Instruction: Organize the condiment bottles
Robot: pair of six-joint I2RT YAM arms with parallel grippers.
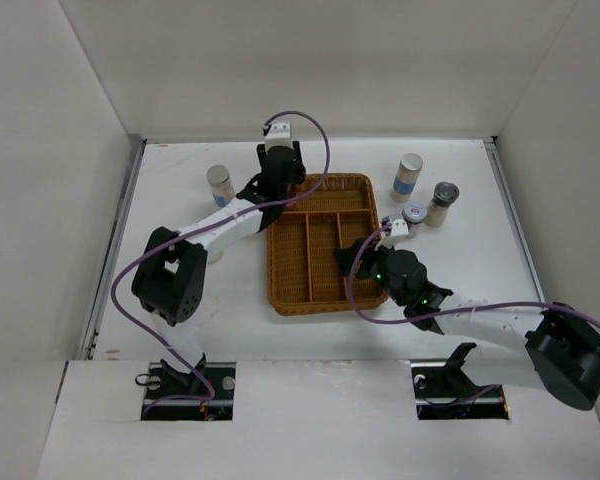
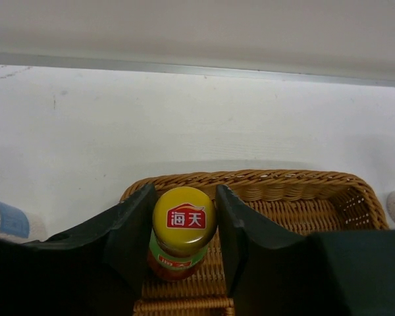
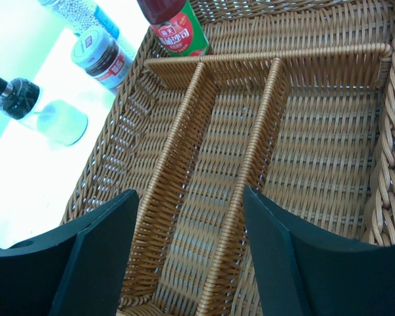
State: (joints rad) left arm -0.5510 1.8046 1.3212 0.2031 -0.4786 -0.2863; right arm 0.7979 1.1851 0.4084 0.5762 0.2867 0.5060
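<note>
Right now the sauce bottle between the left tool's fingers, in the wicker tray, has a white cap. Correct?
Only the cap is wrong: it is yellow, as the left wrist view shows. The sauce bottle is between the left tool's fingers, in the wicker tray.

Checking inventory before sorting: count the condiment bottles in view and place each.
5. Sauce bottle in the far compartment of the tray; white cylinder left of the tray; right of it, a second cylinder, a black-capped bottle and a short jar. Others may be hidden.
</note>
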